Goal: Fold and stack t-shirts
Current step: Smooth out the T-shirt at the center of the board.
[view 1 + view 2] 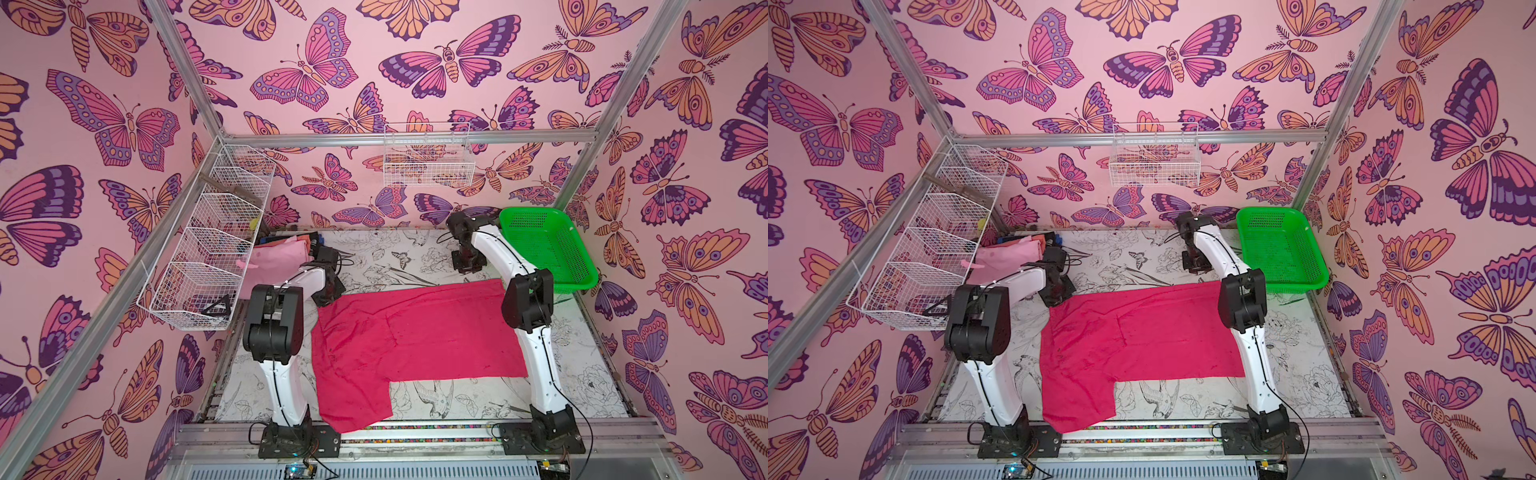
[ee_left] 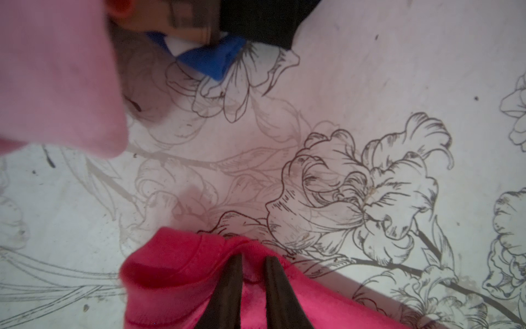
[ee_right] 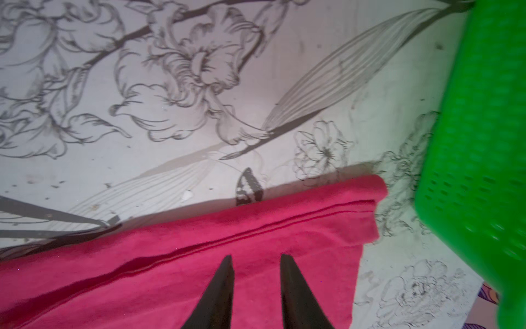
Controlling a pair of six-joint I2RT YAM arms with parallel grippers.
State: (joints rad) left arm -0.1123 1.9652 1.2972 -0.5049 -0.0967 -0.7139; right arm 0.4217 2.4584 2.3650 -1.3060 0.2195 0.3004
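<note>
A: Red shirt (image 1: 415,332), position?

B: Flat mid-table (image 1: 415,257), partly folded. One flap reaches the near edge. Its far left corner is bunched up between the fingers of the left gripper (image 2: 254,257), which is clamped on that cloth.

A: Right gripper (image 3: 257,256)?

B: Fingers apart, nothing between them. It sits over the shirt's far right corner, just short of the double-stitched hem. The tips are above the cloth, not touching it. The basket (image 3: 484,142) is just beside that corner, not touching the shirt.

A: What is hidden or unclear?

B: In both top views the fingertips of both grippers are covered by their own wrists, so the grip shows only in the wrist views. Those views cut off the finger bases. The pink shirt (image 1: 274,257) tops a pile at the far left. The left arm (image 1: 274,316) covers its near part. The orange and dark cloth below shows only as edges. In the left wrist view the pink shirt is a blur, and a blue scrap (image 2: 210,59) beside it is too soft to identify.
</note>
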